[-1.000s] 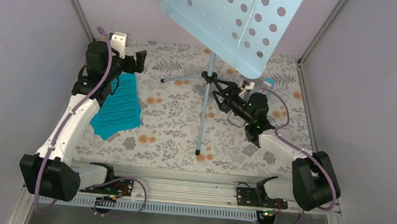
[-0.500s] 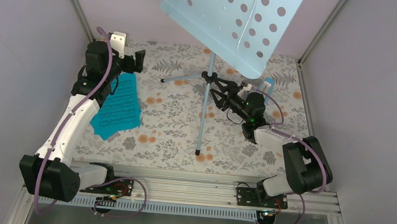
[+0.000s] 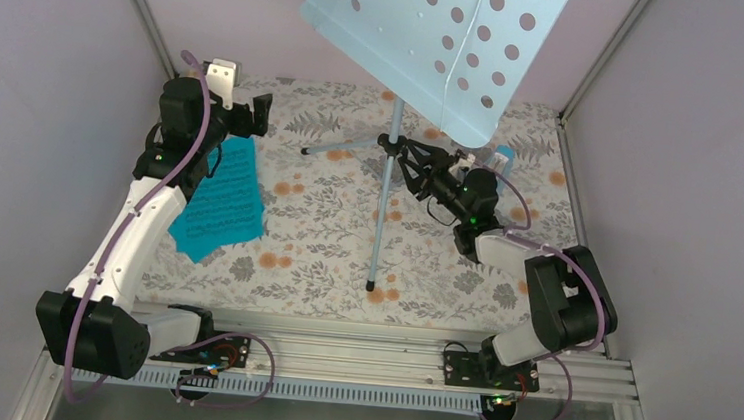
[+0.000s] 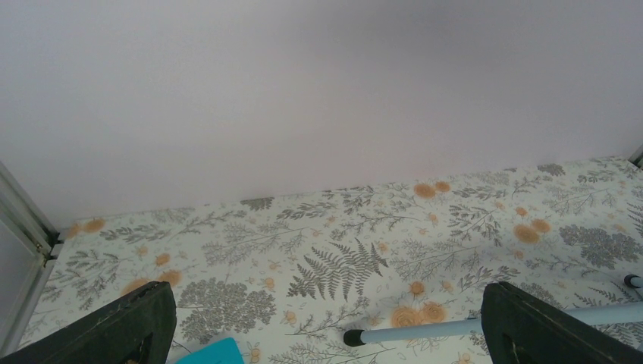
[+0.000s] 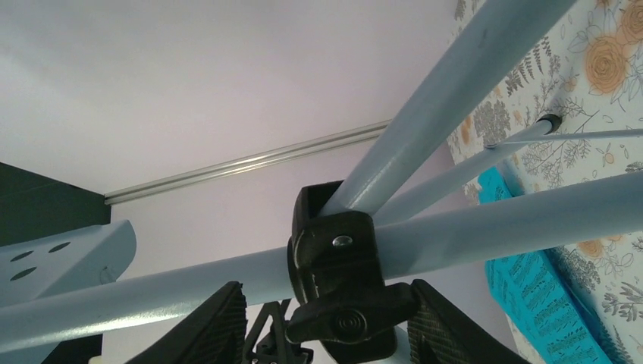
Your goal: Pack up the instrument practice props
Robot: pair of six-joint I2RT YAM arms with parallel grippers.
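Note:
The pale blue music stand (image 3: 431, 44) stands upright at the back middle, its pole (image 3: 382, 201) and thin tripod legs spread on the floral mat. My right gripper (image 3: 405, 159) is open at the black tripod hub. In the right wrist view its fingers (image 5: 216, 326) flank the hub's black knob (image 5: 352, 322), the right pad touching it and the left pad apart. Turquoise sheet-music pages (image 3: 223, 198) lie at the left beside my left arm. My left gripper (image 3: 260, 113) is wide open and empty above the mat, near a leg tip (image 4: 352, 337). A small blue shape (image 3: 501, 157) behind my right wrist may be the metronome, mostly hidden.
Pale walls enclose the mat on the left, back and right. The stand's big perforated desk overhangs the back middle. A metal rail (image 3: 338, 333) carrying both arm bases runs along the near edge. A corner of the pages shows in the left wrist view (image 4: 212, 353).
My right arm folded at the elbow and pushed its gripper slightly toward the back, closer onto the stand's tripod hub. The left arm, pages and stand have not moved.

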